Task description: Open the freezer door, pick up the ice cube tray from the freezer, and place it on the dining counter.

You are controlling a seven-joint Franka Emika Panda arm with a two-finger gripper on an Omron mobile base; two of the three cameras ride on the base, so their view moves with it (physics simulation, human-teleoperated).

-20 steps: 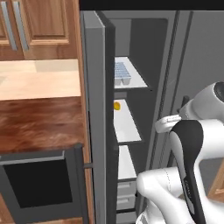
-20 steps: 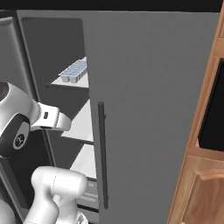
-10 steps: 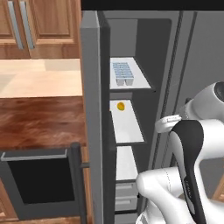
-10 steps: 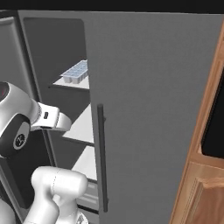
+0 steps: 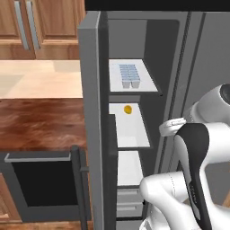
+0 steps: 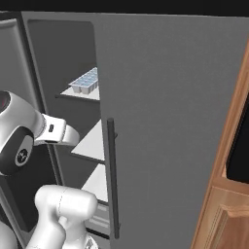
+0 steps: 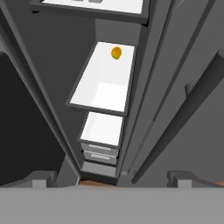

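The freezer door (image 5: 92, 112) stands swung open, edge-on toward me, left of the freezer (image 5: 157, 45). The pale blue ice cube tray (image 5: 129, 75) lies on the top white shelf; from the other side the tray (image 6: 85, 81) shows behind the edge of the closed right door. My gripper (image 7: 111, 179) is open with nothing between its fingertips (image 7: 41, 179). It hangs in front of the freezer opening, lower than the tray, looking down at the lower shelves and drawers. The dark reddish-brown dining counter (image 5: 40, 123) lies left of the open door.
A small yellow thing (image 5: 128, 109) sits on the second shelf, also seen by the hand (image 7: 116, 53). The plain grey door (image 6: 165, 121) with its vertical handle (image 6: 112, 180) is closed on the right. A black appliance front (image 5: 42, 184) sits under the dining counter. A pale beige wall rises behind.
Both base views have slid, so the base has driven; the freezer opening now shows more fully in the left view. The arm keeps its pose and the jaws stay open.
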